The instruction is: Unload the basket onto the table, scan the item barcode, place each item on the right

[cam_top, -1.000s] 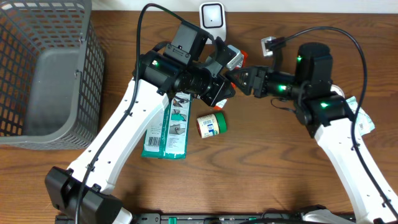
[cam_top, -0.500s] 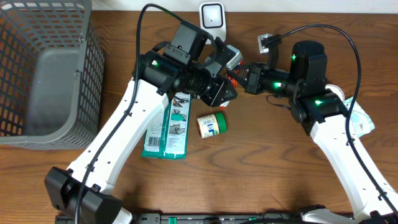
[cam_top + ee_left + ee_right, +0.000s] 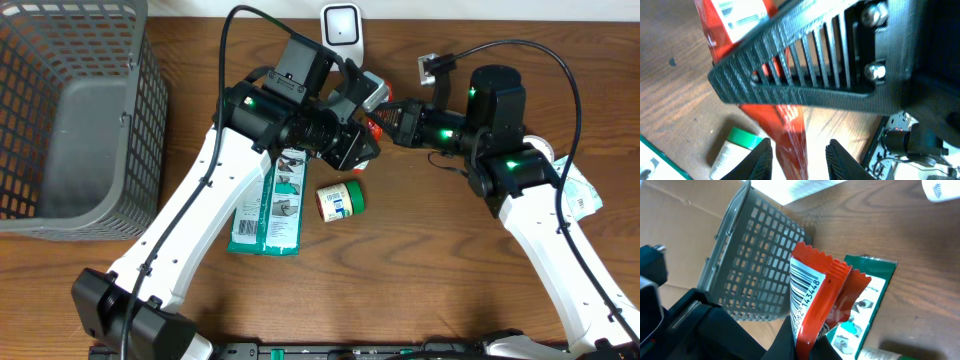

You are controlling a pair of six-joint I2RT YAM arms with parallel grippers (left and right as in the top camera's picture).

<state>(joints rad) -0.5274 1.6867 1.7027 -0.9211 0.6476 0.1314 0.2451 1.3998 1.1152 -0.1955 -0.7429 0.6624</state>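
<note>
A: Overhead — red packet nearly all hidden behind left arm; basket cut by the left edge.
B: Left wrist view: packet print blurred, unreadable — green pouch half under that arm.

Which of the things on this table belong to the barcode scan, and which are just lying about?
For the job:
- red packet, barcode showing, pinched in the right fingers
- white scanner at the far edge

Lying about:
- green package, flat on the table
- small jar on its side
- grey basket
- pale packet under the right arm
</note>
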